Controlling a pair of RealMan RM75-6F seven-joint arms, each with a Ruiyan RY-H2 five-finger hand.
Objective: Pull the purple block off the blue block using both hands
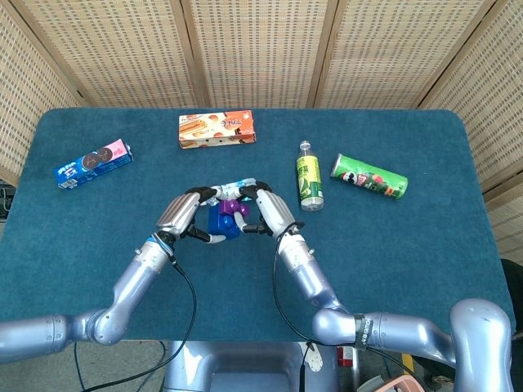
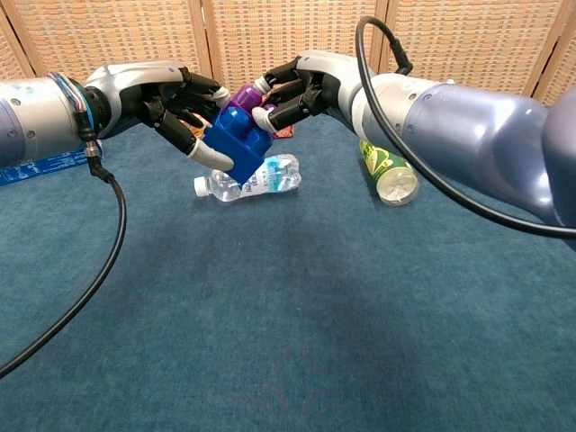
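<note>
A blue block (image 2: 238,144) with a purple block (image 2: 245,97) stuck on its top is held tilted in the air above the table's middle. My left hand (image 2: 175,103) has come in from the left and grips the blue block, thumb under its lower edge and fingers over its upper side. My right hand (image 2: 297,85) pinches the purple block from the right. In the head view the blue block (image 1: 219,222) and purple block (image 1: 233,209) sit between the left hand (image 1: 181,216) and the right hand (image 1: 271,214), partly covered by fingers.
A clear water bottle (image 2: 247,178) lies on the blue table just under the blocks. A green drink bottle (image 1: 307,175) and a green chip can (image 1: 369,176) lie to the right. An orange biscuit box (image 1: 216,128) is at the back, a blue cookie pack (image 1: 92,162) at the left.
</note>
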